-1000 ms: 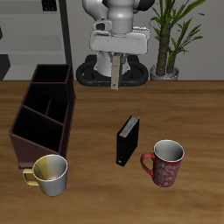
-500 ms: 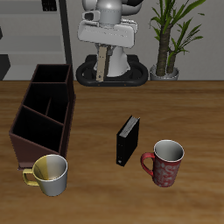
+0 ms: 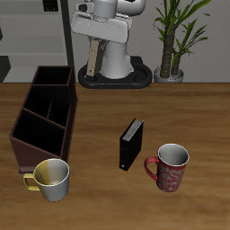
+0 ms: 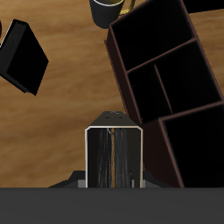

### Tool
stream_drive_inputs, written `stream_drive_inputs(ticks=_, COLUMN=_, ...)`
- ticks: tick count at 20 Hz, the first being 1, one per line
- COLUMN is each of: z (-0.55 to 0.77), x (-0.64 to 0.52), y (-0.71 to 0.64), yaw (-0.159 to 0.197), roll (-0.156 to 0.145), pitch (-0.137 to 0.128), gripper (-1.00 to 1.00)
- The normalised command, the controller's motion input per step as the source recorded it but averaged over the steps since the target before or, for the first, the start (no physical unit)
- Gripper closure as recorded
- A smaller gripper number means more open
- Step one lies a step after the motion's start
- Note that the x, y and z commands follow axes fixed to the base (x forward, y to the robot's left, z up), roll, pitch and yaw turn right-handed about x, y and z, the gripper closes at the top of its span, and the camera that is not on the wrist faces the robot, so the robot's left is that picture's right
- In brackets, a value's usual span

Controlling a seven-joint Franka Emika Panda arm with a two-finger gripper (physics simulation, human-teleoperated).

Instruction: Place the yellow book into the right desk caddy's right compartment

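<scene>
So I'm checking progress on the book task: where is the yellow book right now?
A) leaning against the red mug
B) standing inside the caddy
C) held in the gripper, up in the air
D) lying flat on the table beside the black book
C: the yellow book hangs from the gripper well above the table, beside the caddy, whose compartments all show empty in the wrist view.

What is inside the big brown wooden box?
Nothing shows inside the long dark reddish-brown wooden caddy: its sections look empty and dark. The thin yellow book hangs in the gripper above the table. The walls hide the section floors' near edges.
</scene>
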Motion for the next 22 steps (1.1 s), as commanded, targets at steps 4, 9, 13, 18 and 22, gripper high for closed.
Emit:
stream_drive_inputs(ticks=4, z=0.14, x=-0.01, y=-0.39, yaw=-0.082, roll=-0.001, pitch=0.078, gripper=1.0)
stream_drive_inputs(ticks=9, z=0.29, x=-0.04, y=-0.37, yaw=0.011, roll=0.071, pitch=0.054, gripper=1.0)
stream_drive_inputs(ticks=13, z=0.26, x=-0.01, y=-0.63, yaw=-0.002, roll=0.004, pitch=0.072, gripper=1.0)
stream_drive_inputs(ticks=18, z=0.2, x=-0.06, y=-0.42, yaw=0.051, roll=-0.022, pitch=-0.008, gripper=1.0)
stream_drive_inputs(ticks=22, z=0.13, x=-0.05, y=-0.33, yaw=0.024, roll=-0.039, pitch=-0.005, gripper=1.0)
